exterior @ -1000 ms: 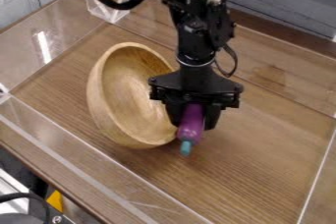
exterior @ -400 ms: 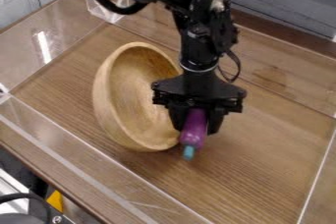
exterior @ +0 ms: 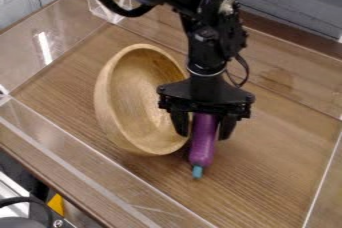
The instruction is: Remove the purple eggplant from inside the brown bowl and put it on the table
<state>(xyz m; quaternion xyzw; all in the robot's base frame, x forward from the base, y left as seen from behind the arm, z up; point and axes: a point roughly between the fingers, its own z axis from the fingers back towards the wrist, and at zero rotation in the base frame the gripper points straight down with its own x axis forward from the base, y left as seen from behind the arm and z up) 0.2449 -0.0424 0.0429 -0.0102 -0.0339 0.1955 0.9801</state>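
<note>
The purple eggplant (exterior: 205, 144) lies on the table (exterior: 281, 112) just right of the brown bowl (exterior: 134, 92), its teal stem tip pointing toward the camera. My gripper (exterior: 205, 128) points straight down over the eggplant's far end. It is open, with one finger (exterior: 182, 122) on each side and a little space showing. The bowl is tipped up on its edge with its tan inside facing the arm, and it holds nothing.
Clear acrylic walls (exterior: 80, 162) run along the table's near and left edges. The black arm (exterior: 201, 32) rises behind the bowl. Bare wood (exterior: 274, 172) lies right of and in front of the eggplant.
The fingers have spread apart and let go of the eggplant, which has dropped lower and now stretches out on the table. The bowl has barely shifted.
</note>
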